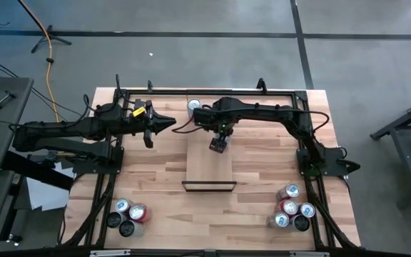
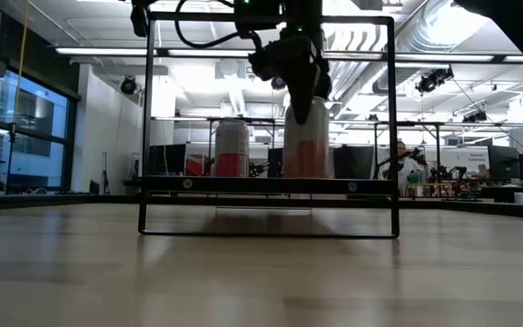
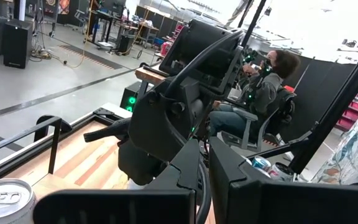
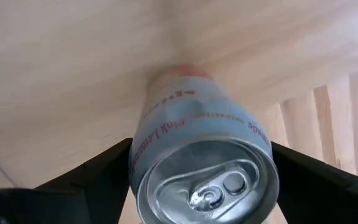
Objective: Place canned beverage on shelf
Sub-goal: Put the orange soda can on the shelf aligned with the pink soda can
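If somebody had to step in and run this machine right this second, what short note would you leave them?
Right gripper: over the shelf, fingers either side of a pink-and-white can standing upright on the plank; whether it grips or has let go is unclear.
Left gripper: shut, empty, parked near the table's far edge.
Another can stands at the shelf's far end.
Spare cans wait in two clusters at the near left and near right corners.
Done: this can is down on the shelf.
Still to do: release fully, lift clear, fetch the next.
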